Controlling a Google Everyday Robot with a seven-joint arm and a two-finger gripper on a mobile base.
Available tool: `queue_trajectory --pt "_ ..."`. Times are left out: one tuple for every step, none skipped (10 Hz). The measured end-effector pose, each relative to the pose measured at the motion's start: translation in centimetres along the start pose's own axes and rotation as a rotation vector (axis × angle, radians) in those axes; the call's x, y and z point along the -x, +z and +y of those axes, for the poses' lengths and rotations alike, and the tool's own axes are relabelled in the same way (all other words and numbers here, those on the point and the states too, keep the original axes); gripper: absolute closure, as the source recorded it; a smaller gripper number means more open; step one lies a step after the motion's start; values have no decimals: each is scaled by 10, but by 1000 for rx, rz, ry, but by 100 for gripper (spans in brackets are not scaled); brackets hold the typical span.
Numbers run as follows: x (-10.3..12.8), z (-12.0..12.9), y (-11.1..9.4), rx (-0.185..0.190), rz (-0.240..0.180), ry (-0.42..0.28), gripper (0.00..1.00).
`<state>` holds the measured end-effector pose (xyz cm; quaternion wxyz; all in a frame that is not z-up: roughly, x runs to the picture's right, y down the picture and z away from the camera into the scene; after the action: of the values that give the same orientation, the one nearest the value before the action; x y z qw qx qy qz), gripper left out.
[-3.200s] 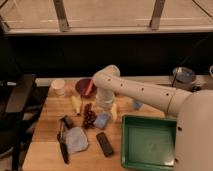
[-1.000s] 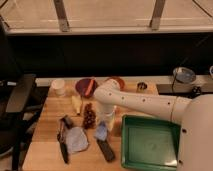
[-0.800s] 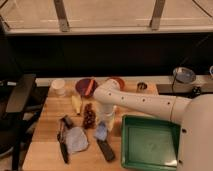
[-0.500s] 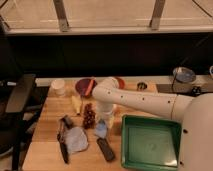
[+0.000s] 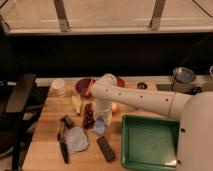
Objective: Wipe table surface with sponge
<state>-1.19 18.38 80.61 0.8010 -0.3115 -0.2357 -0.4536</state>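
From my station I see the arm (image 5: 145,100) reaching from the robot body on the right across the table (image 5: 50,112) to the left. It bends near the back edge and points down. The gripper (image 5: 102,119) is low over the middle of the table, with its tip right at the sponge (image 5: 99,127). The fingers are pressed together. The sponge is pinched between them.

The sponge hangs from the gripper, a small light-blue piece that shows just under the gripper on the front side. It is between the cloth (image 5: 77,140) on its left and the tray (image 5: 150,142) on its right, and it touches neither one. The cloth is flat, grey-blue, and nearer to the front edge. A black remote (image 5: 106,148) lies slanted just in front of the sponge, beside the left wall of the tray. A dark, long tool (image 5: 62,142) lies at the left of the cloth; what it is I cannot tell.

Behind the sponge a cluster of small dark red things (image 5: 89,115) sits just beside the gripper. A yellow banana (image 5: 76,103) is further back to the left. A white cup (image 5: 59,86) and a red bowl (image 5: 84,85) stand at the back edge.
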Motion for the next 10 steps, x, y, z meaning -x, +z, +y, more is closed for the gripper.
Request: queue_trajectory --pt "-4 -1 8 -22 -17 -7 100" --pt "-9 1 15 -32 -27 -6 100" --pt "-12 2 19 -37 -34 -6 100" --pt "-14 2 26 -40 -43 -8 100" --pt "-14 4 28 -40 -45 -8 100" --pt "-15 8 29 -37 -44 -6 100" --pt "-17 13 31 -31 -42 0 100" --pt "-20 18 35 -15 -36 9 100" --pt "-22 22 37 -1 -33 14 100" --pt "-30 32 39 13 -25 33 100"
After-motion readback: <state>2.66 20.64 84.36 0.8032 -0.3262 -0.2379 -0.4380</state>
